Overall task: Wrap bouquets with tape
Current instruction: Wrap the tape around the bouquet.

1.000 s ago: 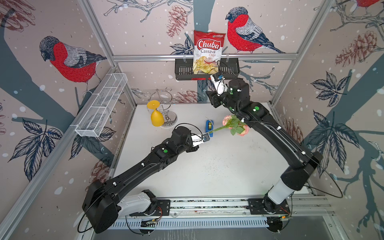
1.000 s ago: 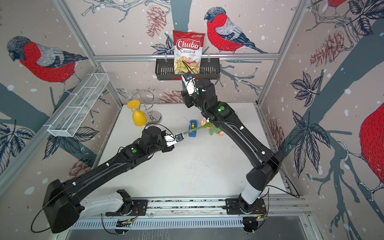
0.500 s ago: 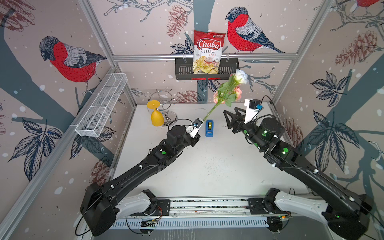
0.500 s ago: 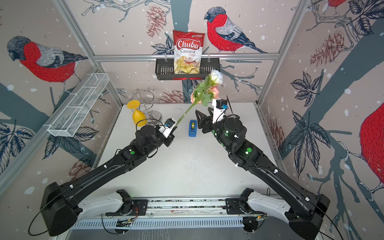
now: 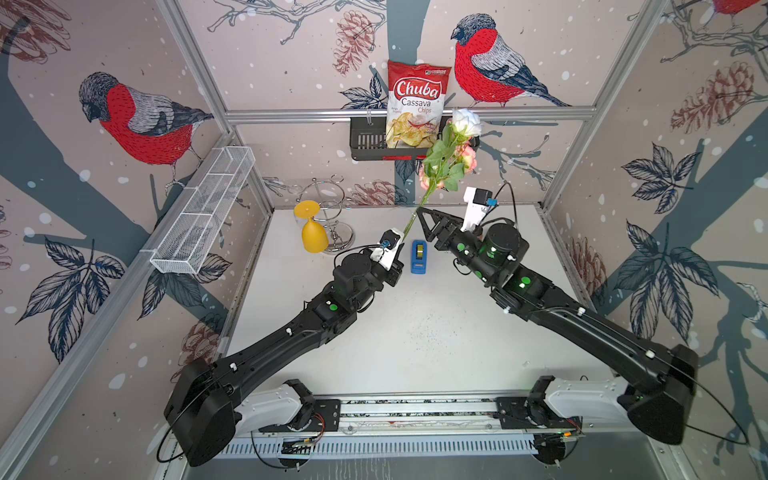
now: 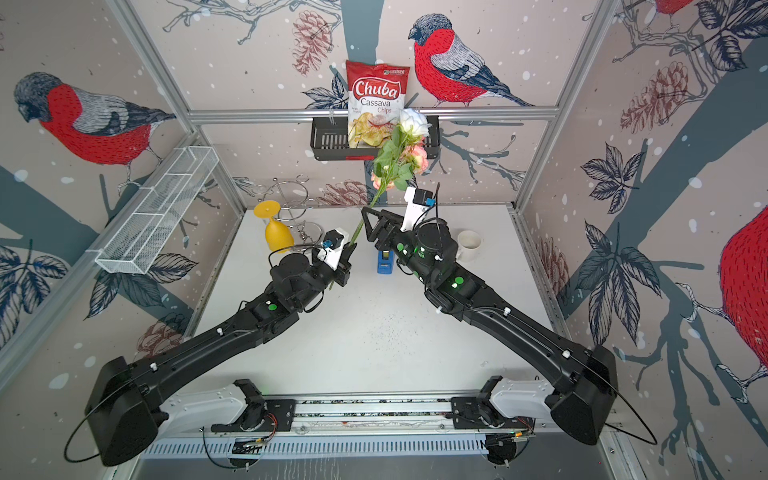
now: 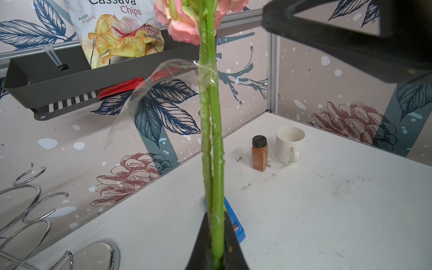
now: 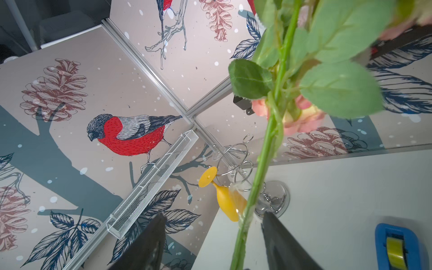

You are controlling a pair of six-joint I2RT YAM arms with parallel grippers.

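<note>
The bouquets [image 5: 446,158] are one bunch of pink roses and one white rose, pointing up toward the back wall in both top views [image 6: 399,158]. My left gripper [image 7: 216,222] is shut on the lower green stems [image 7: 211,140]. A clear strip of tape [image 7: 152,86] sticks to the stems higher up, its other end hanging loose. My right gripper [image 8: 215,215] is open, with the stems [image 8: 264,159] passing between its fingers without touching them. The blue tape dispenser [image 5: 419,257] stands on the table between the two arms.
A yellow glass [image 5: 313,237] leans by a wire stand [image 5: 332,208] at the back left. A white mug [image 6: 469,245] and a brown spice jar [image 7: 259,153] stand at the back right. A chips bag [image 5: 417,104] sits in the black wall basket, and a mesh shelf [image 5: 203,212] is on the left wall.
The left gripper has swung the bouquet from lying low and level to pointing up. The right arm has drawn back from the rear wall and now brackets the stems.
</note>
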